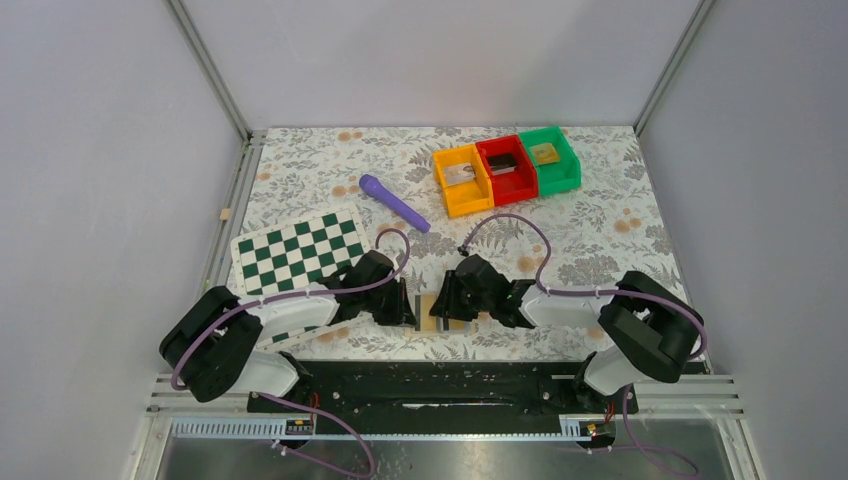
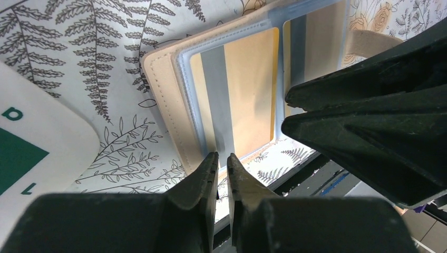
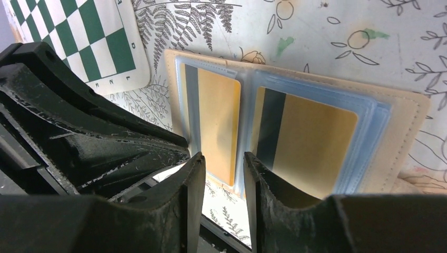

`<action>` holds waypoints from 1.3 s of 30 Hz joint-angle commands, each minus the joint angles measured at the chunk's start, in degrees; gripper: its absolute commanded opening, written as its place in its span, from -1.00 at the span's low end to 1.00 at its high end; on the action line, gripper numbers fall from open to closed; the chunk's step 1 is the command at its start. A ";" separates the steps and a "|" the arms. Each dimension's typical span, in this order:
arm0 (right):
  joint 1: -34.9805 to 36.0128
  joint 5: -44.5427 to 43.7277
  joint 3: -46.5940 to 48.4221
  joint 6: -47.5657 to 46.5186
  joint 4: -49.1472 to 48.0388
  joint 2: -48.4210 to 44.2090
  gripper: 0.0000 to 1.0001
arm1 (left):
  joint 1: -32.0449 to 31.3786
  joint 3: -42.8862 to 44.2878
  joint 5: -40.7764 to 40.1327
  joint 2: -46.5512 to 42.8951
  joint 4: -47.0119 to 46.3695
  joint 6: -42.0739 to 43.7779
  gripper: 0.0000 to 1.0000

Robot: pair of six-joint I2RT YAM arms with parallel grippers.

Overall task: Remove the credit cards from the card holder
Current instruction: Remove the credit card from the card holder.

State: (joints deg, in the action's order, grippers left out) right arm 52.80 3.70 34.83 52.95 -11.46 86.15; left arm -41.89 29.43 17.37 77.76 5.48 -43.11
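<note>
The tan card holder point(image 1: 432, 322) lies open on the floral cloth between my two grippers. Clear blue sleeves inside it hold gold credit cards with a grey stripe point(image 2: 248, 89) point(image 3: 316, 142). Its tan border point(image 2: 163, 105) point(image 3: 406, 132) shows around them. My left gripper point(image 2: 221, 156) point(image 1: 405, 305) has its tips at the holder's near edge, below the left card; only a narrow slit separates its jaws, and nothing shows in it. My right gripper point(image 3: 222, 158) point(image 1: 445, 300) is open above the holder, by the middle fold, holding nothing.
A green-and-white checkered board point(image 1: 298, 250) lies just left of the holder. A purple stick point(image 1: 393, 202) lies behind it. Orange point(image 1: 462, 178), red point(image 1: 506, 168) and green point(image 1: 549, 158) bins stand at the back. The table's front rail runs just beneath both grippers.
</note>
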 commanded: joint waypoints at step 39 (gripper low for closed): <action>-3.71 8.66 -8.66 -2.01 -21.67 0.98 -1.00 | 0.29 0.86 -1.99 1.39 0.91 0.39 -0.73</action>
State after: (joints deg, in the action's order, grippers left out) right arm 50.43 9.52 28.34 52.73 -30.41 89.89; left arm -41.78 29.47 17.56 78.13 5.04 -43.38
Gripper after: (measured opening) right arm 0.019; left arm 0.137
